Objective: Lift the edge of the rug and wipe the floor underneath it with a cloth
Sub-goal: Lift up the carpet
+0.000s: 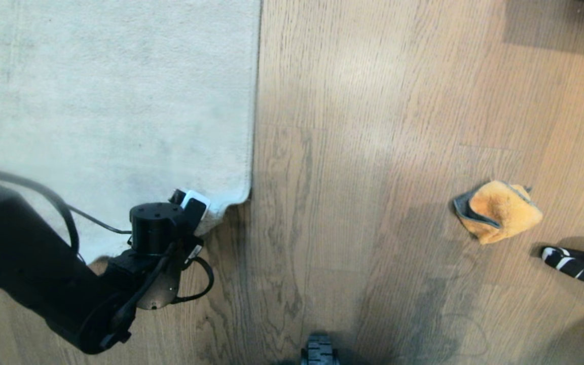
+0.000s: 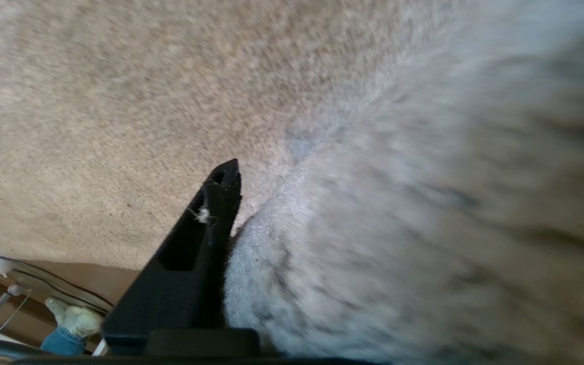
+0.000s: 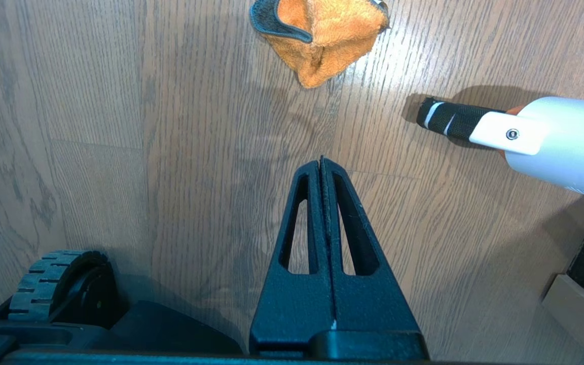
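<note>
- Logged the rug edge [image 1: 254,101] running straight up the floor [image 1: 353,152] in the head view, ending near the robot in a rounded corner.
- Found the left gripper [image 1: 202,210] at that rounded corner, with its arm reaching in from the left over the rug's near rim.
- Noted the corner rippled and slightly raised off the floor right beside the gripper.
- Saw only one black finger [image 2: 206,238] in the left wrist view, with grey pile pressed against its inner side; other finger hidden behind the rug.
- Cannot tell whether the left jaws are clamped on the rug or just set around it.
- Recorded the right gripper [image 3: 321,163] closed and empty, fingers pressed flat together, hanging above bare floor.
- Located the cloth [image 1: 499,210] crumpled on the floor, orange side up with a grey-trimmed fold showing, well apart from the rug edge on the robot's right.
- Confirmed the same cloth [image 3: 322,35] beyond the right fingertips, not touching them.
- Noted a white tool with a black-and-white tip [image 1: 578,264] lying near the cloth, apart from it.
- Noted a base wheel [image 1: 319,352] on the floor at the near side.
- Glimpsed a cream-and-blue soft toy [image 2: 76,320] past the rug's far rim in the left wrist view.
</note>
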`<state>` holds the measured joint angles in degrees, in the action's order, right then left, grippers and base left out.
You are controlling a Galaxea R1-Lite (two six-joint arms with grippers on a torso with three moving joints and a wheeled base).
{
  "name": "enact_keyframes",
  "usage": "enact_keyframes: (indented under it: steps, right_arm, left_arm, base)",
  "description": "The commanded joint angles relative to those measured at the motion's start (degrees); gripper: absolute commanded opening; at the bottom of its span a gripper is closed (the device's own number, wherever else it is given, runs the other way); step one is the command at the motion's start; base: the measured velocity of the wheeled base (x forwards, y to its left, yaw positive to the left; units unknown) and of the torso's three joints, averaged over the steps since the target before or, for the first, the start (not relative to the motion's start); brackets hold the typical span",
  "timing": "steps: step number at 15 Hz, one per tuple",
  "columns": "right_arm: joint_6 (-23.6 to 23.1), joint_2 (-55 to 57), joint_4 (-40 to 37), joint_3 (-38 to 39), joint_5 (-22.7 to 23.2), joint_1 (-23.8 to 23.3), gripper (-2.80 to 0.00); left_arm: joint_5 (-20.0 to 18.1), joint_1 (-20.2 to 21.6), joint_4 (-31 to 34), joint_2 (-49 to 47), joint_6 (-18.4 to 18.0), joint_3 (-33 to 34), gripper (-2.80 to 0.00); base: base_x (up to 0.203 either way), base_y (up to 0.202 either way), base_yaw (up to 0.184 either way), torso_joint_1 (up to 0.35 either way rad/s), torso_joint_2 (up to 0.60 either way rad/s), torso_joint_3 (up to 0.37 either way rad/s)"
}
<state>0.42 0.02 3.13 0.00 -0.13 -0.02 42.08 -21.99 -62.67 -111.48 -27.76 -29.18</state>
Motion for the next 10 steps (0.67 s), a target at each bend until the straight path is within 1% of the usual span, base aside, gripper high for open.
enact_keyframes:
  steps: [1, 5, 7, 10]
  right_arm:
    - [0.0, 0.1, 0.0, 0.0, 0.0, 0.0, -2.8]
    - [0.0, 0.1, 0.0, 0.0, 0.0, 0.0, -2.8]
    - [0.0, 0.0, 0.0, 0.0, 0.0, 0.0, -2.8]
    - [0.0, 0.0, 0.0, 0.0, 0.0, 0.0, -2.8]
  left_arm:
    - [0.2, -0.8, -0.3, 3.4, 0.0, 0.5, -2.8]
    - [0.4, -1.1, -0.2, 8.6, 0.2, 0.5, -2.8]
    - [0.8, -1.1, -0.2, 11.0, 1.0, 0.6, -2.8]
    - [3.2, -0.9, 0.1, 16.6, 1.6, 2.0, -2.8]
  base:
    - [0.0, 0.0, 0.0, 0.0, 0.0, 0.0]
    - [0.0, 0.0, 0.0, 0.0, 0.0, 0.0]
    - [0.0, 0.0, 0.0, 0.0, 0.0, 0.0]
    - [0.0, 0.0, 0.0, 0.0, 0.0, 0.0]
